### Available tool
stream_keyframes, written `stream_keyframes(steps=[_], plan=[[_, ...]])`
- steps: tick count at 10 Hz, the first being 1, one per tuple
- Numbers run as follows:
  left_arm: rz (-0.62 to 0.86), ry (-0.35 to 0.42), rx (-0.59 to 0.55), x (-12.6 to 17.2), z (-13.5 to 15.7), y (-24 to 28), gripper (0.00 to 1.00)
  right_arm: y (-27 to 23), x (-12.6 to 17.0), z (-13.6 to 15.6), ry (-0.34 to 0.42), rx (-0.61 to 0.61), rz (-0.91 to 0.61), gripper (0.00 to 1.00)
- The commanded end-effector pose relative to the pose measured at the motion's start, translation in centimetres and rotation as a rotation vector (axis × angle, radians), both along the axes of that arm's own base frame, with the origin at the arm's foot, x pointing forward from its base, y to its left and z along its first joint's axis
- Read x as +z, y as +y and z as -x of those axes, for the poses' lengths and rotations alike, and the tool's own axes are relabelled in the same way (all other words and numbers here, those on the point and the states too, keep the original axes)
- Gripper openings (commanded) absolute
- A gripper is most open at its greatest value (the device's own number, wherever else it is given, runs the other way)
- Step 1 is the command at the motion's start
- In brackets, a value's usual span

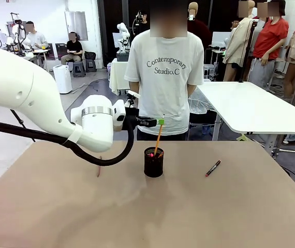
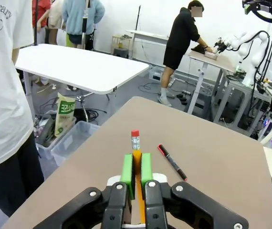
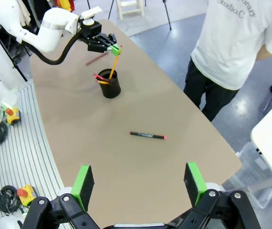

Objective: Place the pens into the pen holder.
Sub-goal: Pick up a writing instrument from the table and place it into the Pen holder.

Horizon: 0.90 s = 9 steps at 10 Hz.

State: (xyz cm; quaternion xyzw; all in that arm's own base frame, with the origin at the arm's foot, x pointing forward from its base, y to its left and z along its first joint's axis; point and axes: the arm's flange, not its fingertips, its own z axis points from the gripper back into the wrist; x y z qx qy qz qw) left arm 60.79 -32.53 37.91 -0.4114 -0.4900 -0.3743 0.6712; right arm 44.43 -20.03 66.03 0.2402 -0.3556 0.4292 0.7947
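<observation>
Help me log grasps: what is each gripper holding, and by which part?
Left gripper pinches the orange pencil just below its eraser end; right gripper holds nothing.

Front view: fixed at the robot's edge of the table (image 1: 230, 206), facing across toward the person (image 1: 164, 77).
Left wrist view: low and near, looking along the table into the room.
Right wrist view: high, looking down.
Shared: black pen (image 1: 212, 168) in all three views.
</observation>
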Motion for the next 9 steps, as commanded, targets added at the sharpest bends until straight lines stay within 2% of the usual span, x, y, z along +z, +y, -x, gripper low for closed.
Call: stream_keyframes(steps=[1,4,5,8,9], plan=[[0.022,0.012,0.006,-0.5,0.7,0.5,0.35,0.3,0.0,0.2,-0.011,0.006,-0.003,1.0],[0.02,0.005,-0.005,0.0,1.2,0.7,0.94,0.3,0.0,0.2,-0.011,0.006,-0.003,1.0],[0.018,-0.004,-0.008,0.4,1.6,0.8,1.0,0.3,0.0,0.2,-0.011,0.006,-0.003,1.0],[-0.002,0.0,0.028,1.4,2.5,1.2,1.0,0.3,0.0,0.2,-0.011,0.006,-0.003,1.0],[-0.001,-0.008,-0.009,1.0,1.0,0.4,1.0,0.3,0.0,0.2,-0.011,0.006,-0.003,1.0]])
